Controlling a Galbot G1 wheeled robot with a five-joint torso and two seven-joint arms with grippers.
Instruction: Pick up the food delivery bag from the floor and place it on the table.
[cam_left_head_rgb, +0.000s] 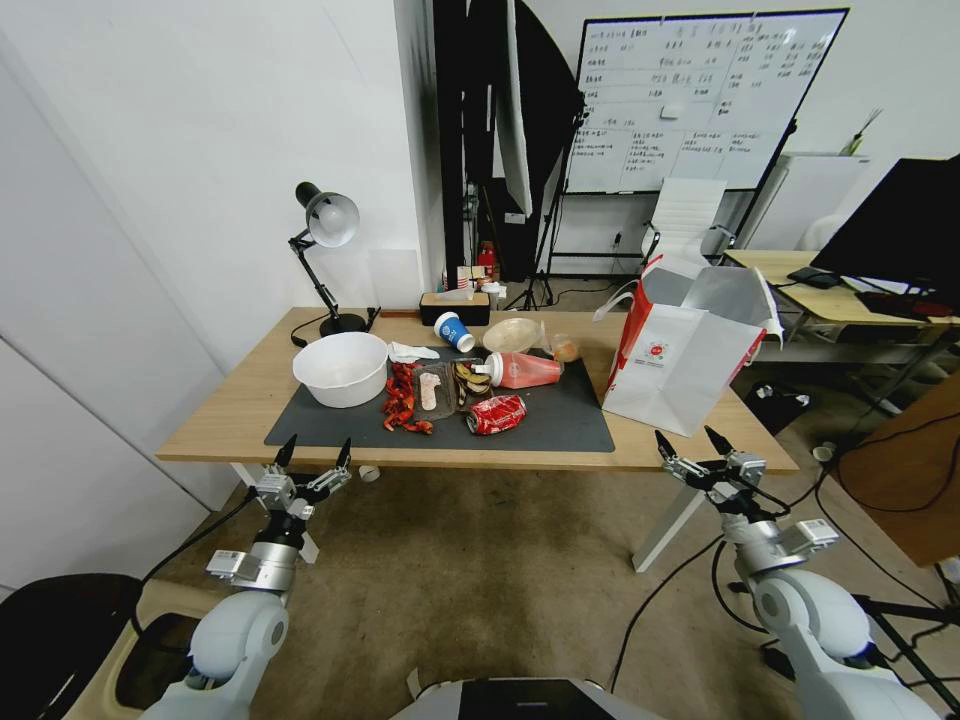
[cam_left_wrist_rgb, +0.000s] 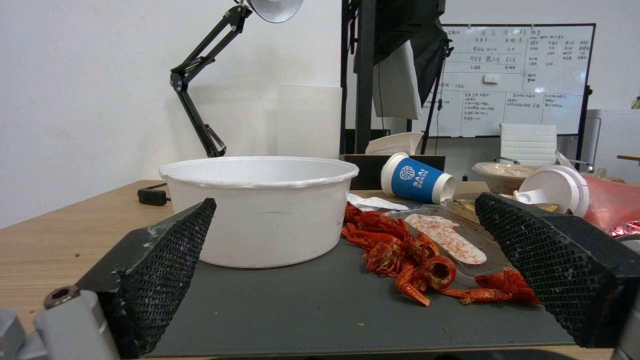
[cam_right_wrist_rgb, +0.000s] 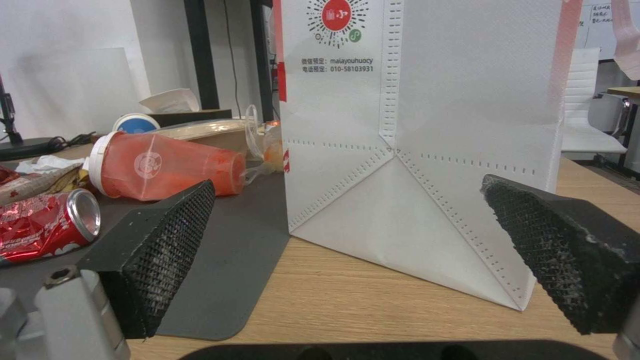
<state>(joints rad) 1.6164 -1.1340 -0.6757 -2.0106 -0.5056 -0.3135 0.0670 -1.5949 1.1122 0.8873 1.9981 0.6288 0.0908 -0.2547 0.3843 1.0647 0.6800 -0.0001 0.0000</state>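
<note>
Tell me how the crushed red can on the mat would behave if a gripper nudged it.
The crushed red can lies on its side on the dark grey mat, so a nudge would probably slide or wobble it rather than roll it cleanly, since its dented wall looks uneven. Being crumpled, it likely weighs little and would give further under a squeeze.

Even, bright indoor light is filling the room; shadows are lying soft and short. A faint shadow is sitting under the white bowl (cam_left_head_rgb: 340, 368) on the dark mat (cam_left_head_rgb: 560, 425). Glare is washing across the whiteboard (cam_left_head_rgb: 700, 100) at the back, right of centre, and the lamp (cam_left_head_rgb: 330, 218) shade is shining pale. Head view is bending straight lines at its edges, walls bowing outward. Wrist views are keeping the near pincer pads (cam_left_wrist_rgb: 167, 270) slightly soft, and the far background is blurring mildly.
</note>
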